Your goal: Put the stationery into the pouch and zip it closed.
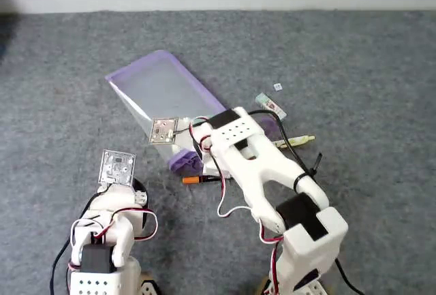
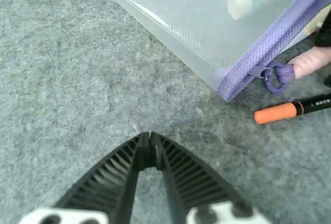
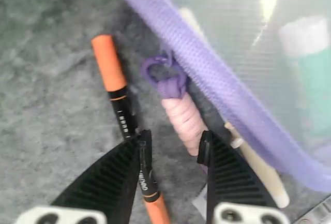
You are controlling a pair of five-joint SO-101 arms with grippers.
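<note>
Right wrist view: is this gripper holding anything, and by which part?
Nothing is held. The right gripper is open, its jaws apart on either side of the pink stick and not clamped on it.

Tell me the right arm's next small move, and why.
Probably lower the right gripper and close on the pink stick: its open jaws straddle the stick's end, and it lies outside the pouch, beside the orange marker.

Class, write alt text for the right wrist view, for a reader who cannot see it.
The right gripper hangs open over a pink zip pull, with an orange-capped pen beside it and the purple-edged translucent pouch beyond.
</note>
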